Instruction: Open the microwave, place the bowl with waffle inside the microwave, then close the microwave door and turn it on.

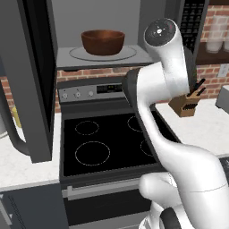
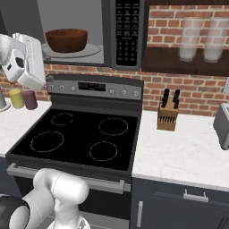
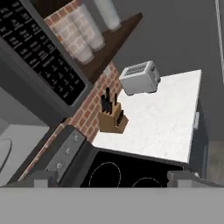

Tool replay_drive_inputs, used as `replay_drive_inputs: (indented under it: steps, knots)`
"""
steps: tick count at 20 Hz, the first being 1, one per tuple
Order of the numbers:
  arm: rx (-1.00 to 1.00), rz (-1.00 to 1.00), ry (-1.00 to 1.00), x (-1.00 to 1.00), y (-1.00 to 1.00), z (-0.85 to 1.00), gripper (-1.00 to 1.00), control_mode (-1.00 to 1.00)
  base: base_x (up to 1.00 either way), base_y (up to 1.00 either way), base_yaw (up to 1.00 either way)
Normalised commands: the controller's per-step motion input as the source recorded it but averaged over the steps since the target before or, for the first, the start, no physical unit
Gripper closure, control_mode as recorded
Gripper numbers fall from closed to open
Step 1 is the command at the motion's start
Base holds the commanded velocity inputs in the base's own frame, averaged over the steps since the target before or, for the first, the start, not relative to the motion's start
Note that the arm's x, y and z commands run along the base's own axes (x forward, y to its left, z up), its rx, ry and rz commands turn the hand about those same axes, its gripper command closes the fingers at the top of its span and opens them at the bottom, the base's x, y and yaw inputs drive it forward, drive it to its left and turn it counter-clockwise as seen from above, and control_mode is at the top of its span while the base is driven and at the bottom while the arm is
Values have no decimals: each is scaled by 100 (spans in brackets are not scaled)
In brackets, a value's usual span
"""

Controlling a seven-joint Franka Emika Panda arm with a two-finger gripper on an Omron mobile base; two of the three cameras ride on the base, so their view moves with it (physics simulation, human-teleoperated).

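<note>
1. Microwave (image 1: 100,33): stands over the stove (image 1: 107,143), cavity exposed for loading.
2. Microwave door (image 1: 31,76): swung fully left, awaiting closing.
3. Bowl (image 1: 103,41): rests centred on the turntable (image 1: 127,53).
4. Gripper (image 3: 113,177): fingers spread, empty, apart from the bowl.

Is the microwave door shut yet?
No, the microwave door hangs wide open at left, with the bowl sitting on the turntable inside the microwave.
</note>
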Motion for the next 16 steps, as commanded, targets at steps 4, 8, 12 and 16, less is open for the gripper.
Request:
replay_drive_inputs:
  steps: [4, 8, 12, 16]
  knots:
    - [-19, -12, 6, -62, -73, -58, -100, -100, 0, 0, 0]
    - [-18, -7, 0, -64, -60, -89, -100, -100, 0, 0, 0]
    - [-21, 0, -2, -46, -20, -92, -100, -100, 0, 0, 0]
    - [-17, 0, -4, -13, 12, -58, -100, -100, 0, 0, 0]
